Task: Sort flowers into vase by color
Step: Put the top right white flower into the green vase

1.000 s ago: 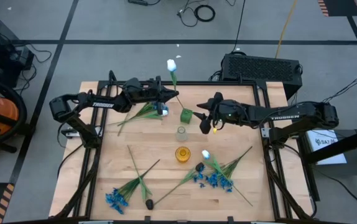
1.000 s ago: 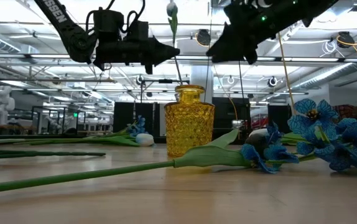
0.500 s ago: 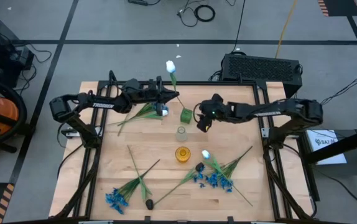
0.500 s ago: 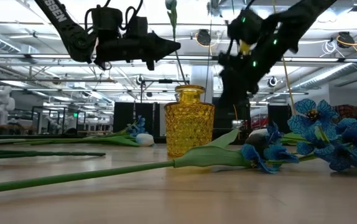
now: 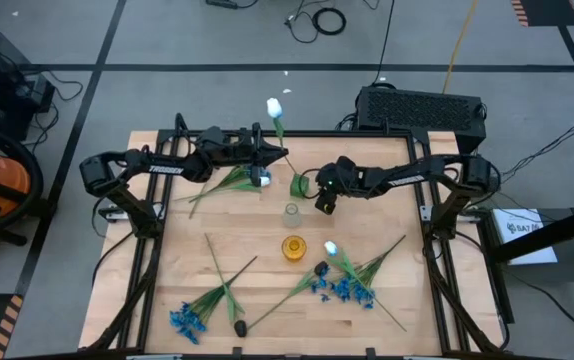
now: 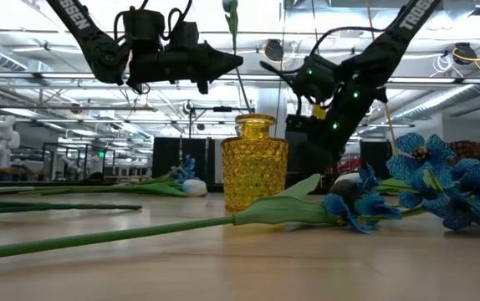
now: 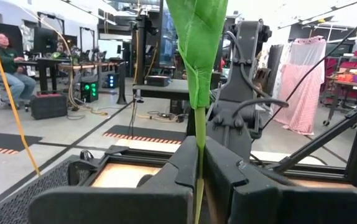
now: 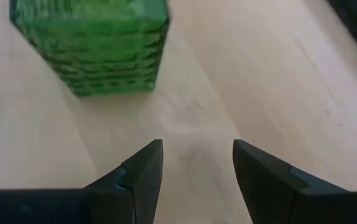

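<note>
**White tulip held aloft at the left, empty jaws by the green vase at the right**

On the desk's (image 5: 187,260) near-left corner lies a blue flower cluster (image 5: 185,321) with its green stem running up toward the middle, and just beside it a small dark bud (image 5: 240,327). Farther back on the left, the left gripper (image 5: 267,155) is raised above the desk, its jaws closed tight on the thin green stem of a white tulip (image 5: 276,106); the stem stands upright between the fingers in the left wrist view, with a broad leaf (image 7: 197,43) above them. Under that gripper another white tulip (image 5: 264,179) lies flat with its leaves spread to the left.

In the middle stand three vases, well apart from the flowers on the left: a green vase (image 5: 299,185) at the back, a clear vase (image 5: 291,214) in front of it, and a yellow vase (image 5: 293,246) nearest.

The right gripper (image 5: 325,203) hangs low just beside the green vase, its jaws parted and holding nothing, bare wood showing between the fingers (image 8: 142,171).

To the right of the yellow vase lie a third white tulip (image 5: 331,249), a dark bud (image 5: 321,268) and a bushy blue cluster (image 5: 345,290), stems crossing toward the desk's right side.
</note>
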